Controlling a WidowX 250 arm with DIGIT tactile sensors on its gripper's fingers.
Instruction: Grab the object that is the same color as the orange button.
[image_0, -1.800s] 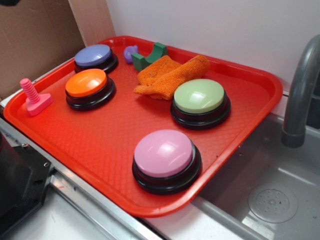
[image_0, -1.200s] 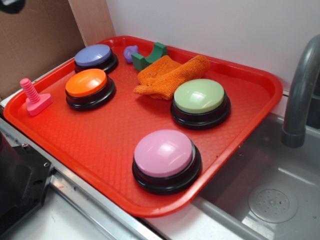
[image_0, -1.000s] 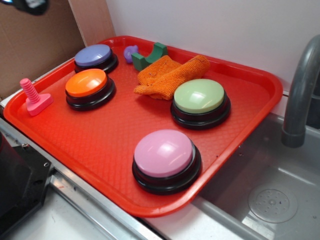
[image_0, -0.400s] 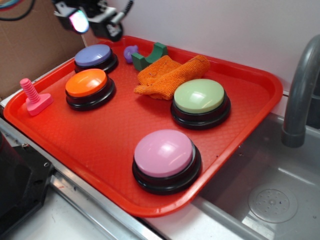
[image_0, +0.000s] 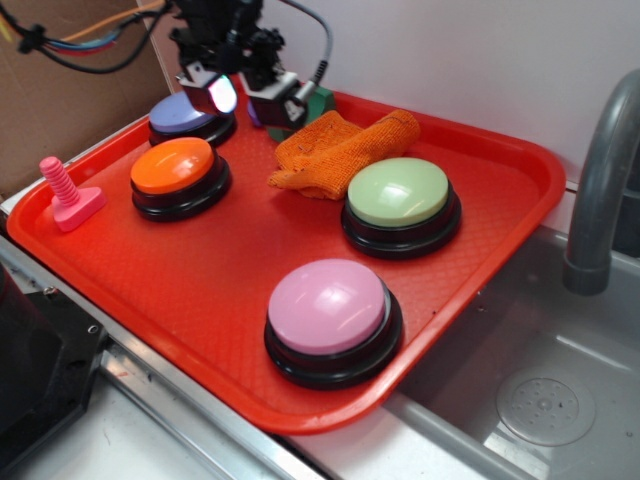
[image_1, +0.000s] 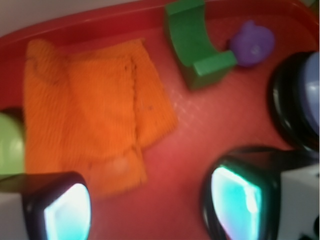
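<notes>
An orange terry rag (image_0: 340, 150) lies crumpled at the back of the red tray (image_0: 200, 270), between the green block and the green button. The wrist view looks down on the rag (image_1: 85, 125). The orange button (image_0: 173, 167), a glossy dome on a black base, sits at the tray's left. My gripper (image_0: 245, 97) hangs above the tray's back left, over the bare tray beside the orange button, left of the rag. It is open (image_1: 150, 210), with bare tray floor between the fingers and nothing held. One pale fingertip (image_1: 67, 212) overlaps the rag's edge.
A purple button (image_0: 180, 115), a green button (image_0: 400, 195) and a pink button (image_0: 330, 308) stand on the tray. A green arch block (image_1: 195, 42) and a small purple toy (image_1: 252, 44) lie at the back rim. A pink screw (image_0: 65, 192) stands far left. A sink and grey faucet (image_0: 600, 180) are right.
The arm has come in from the upper left and dropped toward the tray's back, now hanging over the gap between the orange button and the rag. Nothing on the tray has moved.
</notes>
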